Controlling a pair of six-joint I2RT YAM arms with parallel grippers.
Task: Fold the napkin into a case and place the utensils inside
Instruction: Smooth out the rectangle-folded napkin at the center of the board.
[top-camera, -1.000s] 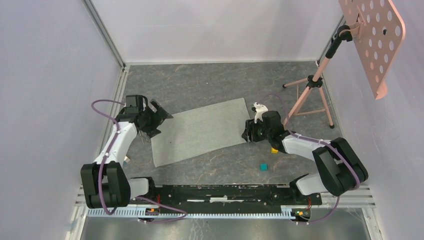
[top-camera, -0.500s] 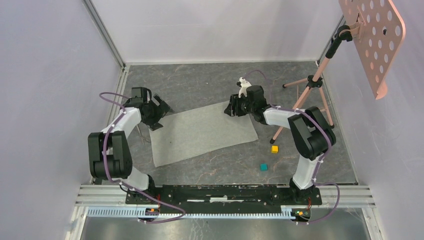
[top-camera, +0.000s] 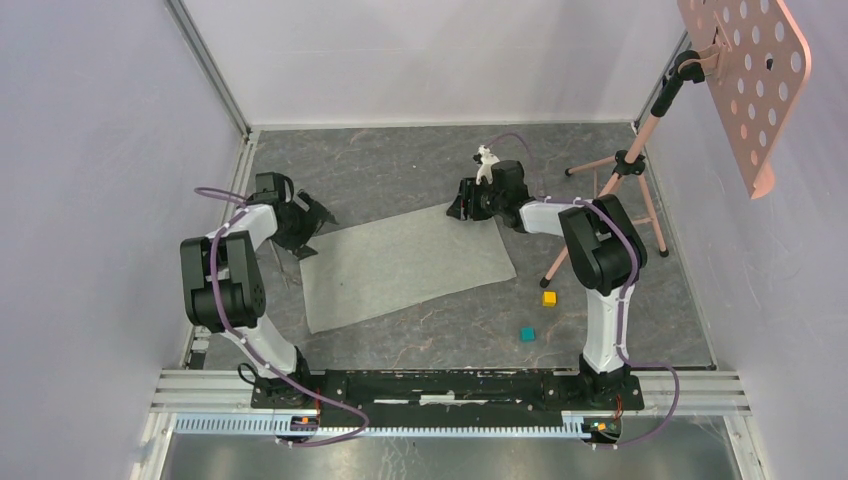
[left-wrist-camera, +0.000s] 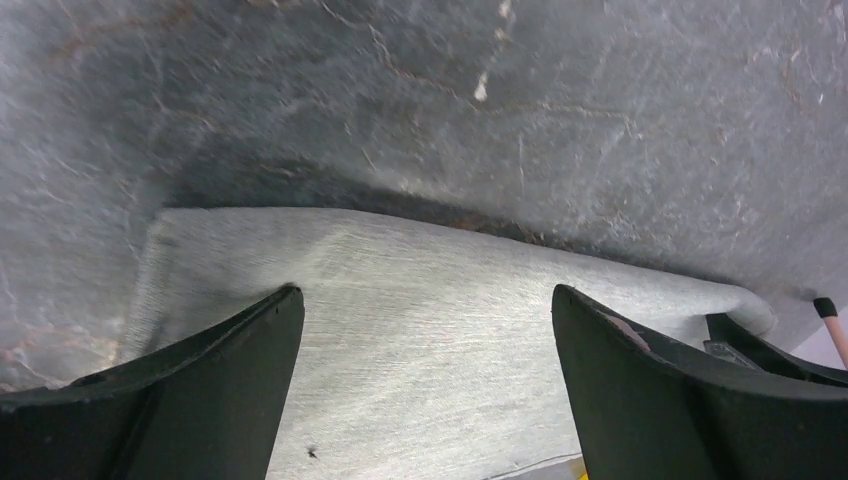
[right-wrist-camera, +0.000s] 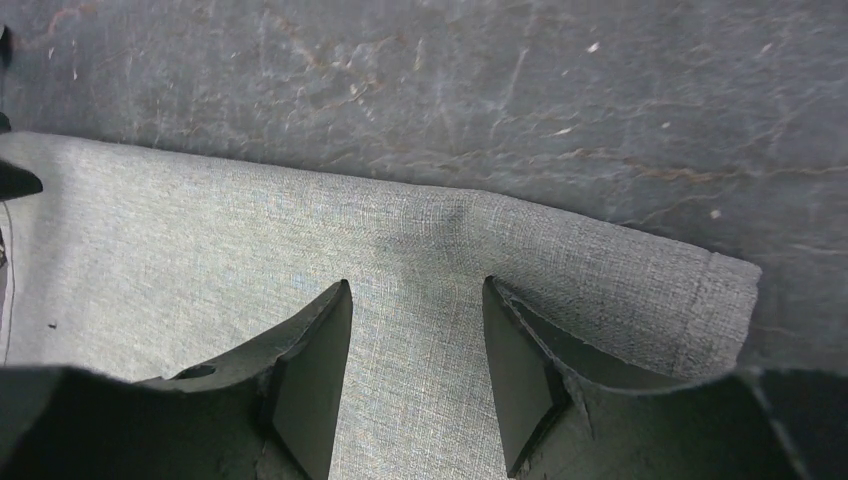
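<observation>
The left gripper (top-camera: 317, 231) stands wide open, its fingers spread above the far-left corner of the napkin (top-camera: 405, 265), holding nothing. The right gripper (right-wrist-camera: 415, 290) is also open, though less widely. Its fingertips (right-wrist-camera: 325, 330) are poised over the cloth near the far-right corner, where the fabric shows a faint pucker between them. The grey-green napkin lies flat and unfolded on the dark table (top-camera: 400, 165), slanted, with its right end farther away. Something thin lies just off the napkin's left edge by the left arm, too small to identify. A yellow cube (top-camera: 549, 298) and a teal cube (top-camera: 527, 334) sit apart, near the napkin's right side.
</observation>
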